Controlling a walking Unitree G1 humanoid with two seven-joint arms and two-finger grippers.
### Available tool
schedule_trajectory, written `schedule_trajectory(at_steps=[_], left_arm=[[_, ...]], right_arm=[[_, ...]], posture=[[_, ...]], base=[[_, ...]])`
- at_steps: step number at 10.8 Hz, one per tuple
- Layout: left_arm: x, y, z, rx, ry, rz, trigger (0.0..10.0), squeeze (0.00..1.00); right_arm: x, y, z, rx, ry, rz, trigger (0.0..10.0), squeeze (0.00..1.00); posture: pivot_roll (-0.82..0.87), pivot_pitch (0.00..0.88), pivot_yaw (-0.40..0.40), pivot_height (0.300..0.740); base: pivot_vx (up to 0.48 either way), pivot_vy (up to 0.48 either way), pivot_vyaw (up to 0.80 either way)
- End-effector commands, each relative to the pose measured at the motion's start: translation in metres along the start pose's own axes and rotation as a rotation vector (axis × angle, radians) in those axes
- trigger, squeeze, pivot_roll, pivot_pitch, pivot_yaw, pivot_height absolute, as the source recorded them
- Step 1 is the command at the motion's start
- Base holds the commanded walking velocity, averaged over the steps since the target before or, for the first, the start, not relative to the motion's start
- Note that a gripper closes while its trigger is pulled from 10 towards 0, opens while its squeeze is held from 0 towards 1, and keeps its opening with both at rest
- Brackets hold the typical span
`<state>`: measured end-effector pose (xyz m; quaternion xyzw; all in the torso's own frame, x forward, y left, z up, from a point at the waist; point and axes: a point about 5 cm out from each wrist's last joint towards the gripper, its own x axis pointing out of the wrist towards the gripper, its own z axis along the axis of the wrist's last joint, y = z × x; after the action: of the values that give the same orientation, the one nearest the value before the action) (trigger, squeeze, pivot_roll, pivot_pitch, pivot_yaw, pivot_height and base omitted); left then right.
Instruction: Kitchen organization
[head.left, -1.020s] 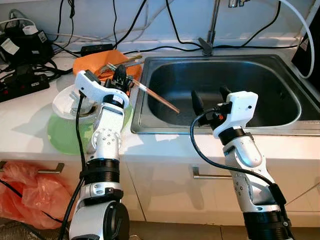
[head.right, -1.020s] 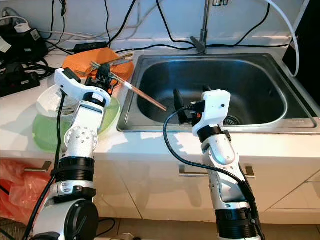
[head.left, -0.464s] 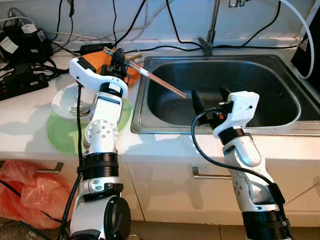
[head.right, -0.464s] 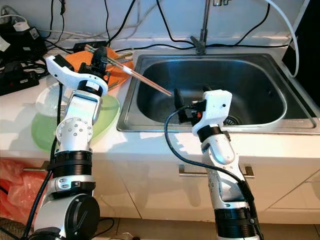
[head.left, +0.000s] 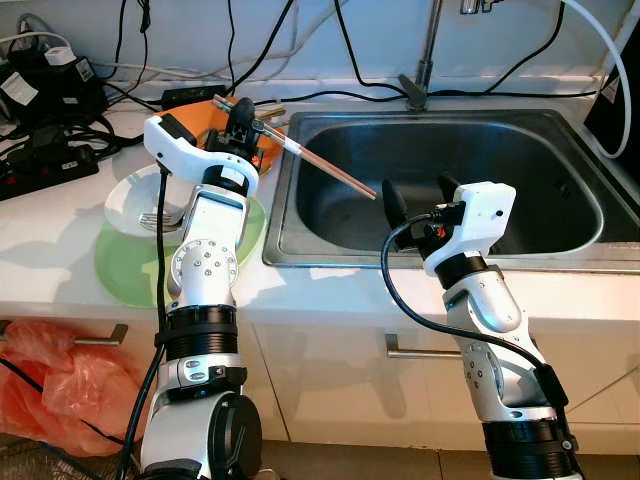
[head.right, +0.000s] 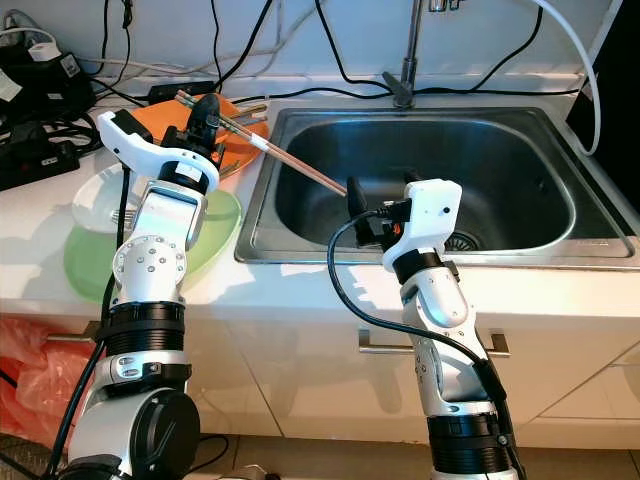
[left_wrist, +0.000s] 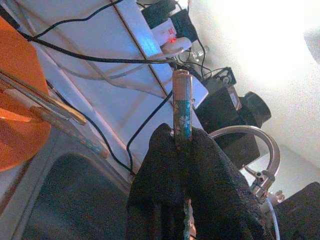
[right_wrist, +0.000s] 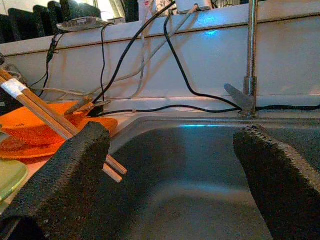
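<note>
Left claw sits at about 10 o'clock in the head view, over the orange plate at the desk's back edge. Clenched on a pair of chopsticks; the wrist view has the sticks pinched between both black fingers. The sticks slope from the claw toward 4 o'clock, tips out over the sink basin, well above its floor.

Right claw waits at the sink's near rim, fingers spread wide, nothing in them. Chopstick tips lie just beside its left finger; touching or not, cannot tell.

Desk at 9 o'clock: white bowl with a fork, resting on a green plate.

Step in hand, as I judge it: carrying the chopsticks, either to the sink or to a handover.

Next move likely calls for lowering the tips into the basin, or between the right fingers, before release. A release from this height risks them bouncing or rolling.
</note>
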<state>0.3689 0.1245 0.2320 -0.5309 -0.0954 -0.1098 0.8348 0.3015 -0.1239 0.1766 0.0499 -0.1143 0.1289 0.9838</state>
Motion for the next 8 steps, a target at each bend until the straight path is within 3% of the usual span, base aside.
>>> schedule_trajectory(at_steps=[1, 5, 8], left_arm=[[-0.002, -0.006, -0.007, -0.025, 0.013, -0.018, 10.0, 0.00], [-0.002, -0.010, -0.013, -0.051, 0.031, -0.030, 10.0, 0.00], [0.002, -0.007, -0.018, -0.052, 0.035, -0.041, 10.0, 0.00]], right_arm=[[0.002, 0.001, 0.002, 0.008, -0.013, -0.002, 10.0, 0.00], [0.002, 0.002, 0.001, 0.052, 0.000, -0.004, 10.0, 0.00], [0.006, 0.005, -0.003, 0.242, 0.040, -0.006, 10.0, 0.00]], posture=[[0.10, 0.000, 0.069, 0.740], [0.10, 0.000, 0.074, 0.740], [0.10, 0.000, 0.072, 0.740]], base=[[0.000, 0.000, 0.00], [0.000, 0.000, 0.00], [0.000, 0.000, 0.00]])
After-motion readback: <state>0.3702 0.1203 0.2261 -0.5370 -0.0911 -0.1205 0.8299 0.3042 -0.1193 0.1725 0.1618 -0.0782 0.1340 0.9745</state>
